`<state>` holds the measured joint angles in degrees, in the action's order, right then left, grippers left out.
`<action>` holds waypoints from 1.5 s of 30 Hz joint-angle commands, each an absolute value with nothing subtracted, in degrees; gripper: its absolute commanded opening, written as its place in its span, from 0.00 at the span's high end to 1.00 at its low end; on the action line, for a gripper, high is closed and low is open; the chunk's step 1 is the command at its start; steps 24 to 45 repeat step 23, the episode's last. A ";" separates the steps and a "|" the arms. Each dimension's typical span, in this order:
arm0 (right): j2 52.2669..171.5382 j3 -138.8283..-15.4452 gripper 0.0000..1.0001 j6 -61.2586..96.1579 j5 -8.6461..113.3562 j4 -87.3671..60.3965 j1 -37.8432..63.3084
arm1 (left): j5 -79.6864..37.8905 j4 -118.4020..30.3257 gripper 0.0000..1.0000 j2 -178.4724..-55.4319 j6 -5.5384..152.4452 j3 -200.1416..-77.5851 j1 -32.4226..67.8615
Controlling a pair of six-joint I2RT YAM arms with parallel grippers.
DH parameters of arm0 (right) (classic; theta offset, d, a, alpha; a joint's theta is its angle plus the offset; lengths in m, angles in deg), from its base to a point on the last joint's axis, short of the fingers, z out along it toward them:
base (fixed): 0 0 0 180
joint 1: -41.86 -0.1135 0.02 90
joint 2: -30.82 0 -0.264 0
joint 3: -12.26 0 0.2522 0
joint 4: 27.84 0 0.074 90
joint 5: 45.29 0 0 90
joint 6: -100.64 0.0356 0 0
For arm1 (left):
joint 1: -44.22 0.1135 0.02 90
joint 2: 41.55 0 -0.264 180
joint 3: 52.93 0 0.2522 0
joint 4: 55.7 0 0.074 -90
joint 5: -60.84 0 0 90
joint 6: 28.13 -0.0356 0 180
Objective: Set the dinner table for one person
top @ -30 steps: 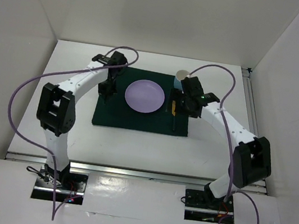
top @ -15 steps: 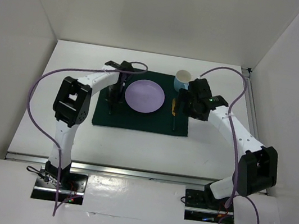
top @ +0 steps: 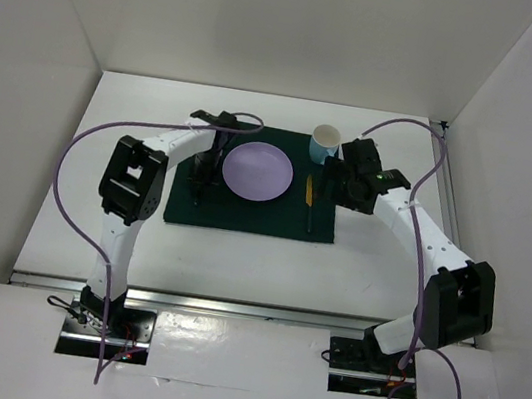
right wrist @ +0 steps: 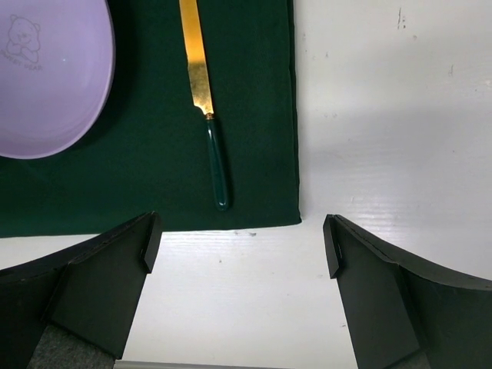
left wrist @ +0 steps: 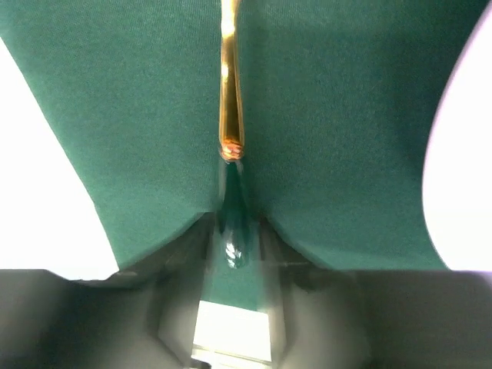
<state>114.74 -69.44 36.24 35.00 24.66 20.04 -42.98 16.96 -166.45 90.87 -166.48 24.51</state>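
The white dinner table (top: 235,266) holds a dark green mat (top: 243,214) with a purple plate (top: 258,172) in its middle. A knife (top: 309,201) with a gold blade and a green handle lies on the mat right of the plate. A pale cup (top: 326,140) stands at the mat's far right corner. My left gripper (top: 205,172) is low over the mat left of the plate. In the left wrist view it (left wrist: 236,223) is opening around the green handle of a gold utensil (left wrist: 231,115). My right gripper (top: 334,183) is open and empty, and in its wrist view (right wrist: 238,231) the knife is just ahead of it.
White walls enclose the table on three sides. A metal rail (top: 445,187) runs along the right edge and another along the near edge (top: 229,305). Purple cables loop above both arms. Bare white table (right wrist: 369,115) lies right of the mat.
My left gripper moved down toward the mat. My right gripper drew back to the right, away from the knife.
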 commanded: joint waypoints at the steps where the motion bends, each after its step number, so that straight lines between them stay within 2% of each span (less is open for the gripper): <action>1: 113.53 -72.34 0.00 35.42 33.55 26.70 20.68 | -45.24 19.59 0.50 -167.49 92.89 -169.17 24.27; 3: 113.53 -74.36 0.00 35.42 33.55 27.84 20.68 | -45.24 20.20 0.39 -166.62 92.90 -169.17 24.27; 4: 113.00 -75.06 0.00 35.94 33.03 28.54 20.68 | -45.24 20.73 0.27 -165.14 92.90 -170.31 24.27; 5: 113.00 -77.76 0.00 36.90 31.98 29.68 21.20 | -44.46 22.30 0.20 -163.47 92.90 -171.97 24.27; 12: 110.11 -84.47 0.00 39.19 27.31 36.80 22.44 | -39.54 28.81 0.17 -155.55 88.86 -186.90 24.27; 15: 108.26 -83.96 0.00 39.20 25.30 36.81 23.05 | -36.91 28.03 0.17 -149.58 86.31 -187.63 24.27; 20: 104.57 -78.68 0.00 41.30 21.16 37.51 23.67 | -34.52 19.95 0.17 -136.31 85.08 -175.35 24.27; 23: 102.20 -75.51 0.00 41.31 21.16 36.20 23.67 | -37.94 16.34 0.17 -129.89 86.57 -170.50 24.27; 45: 102.20 -75.51 0.00 41.31 21.16 36.20 23.67 | -37.94 16.34 0.17 -129.89 86.57 -170.50 24.27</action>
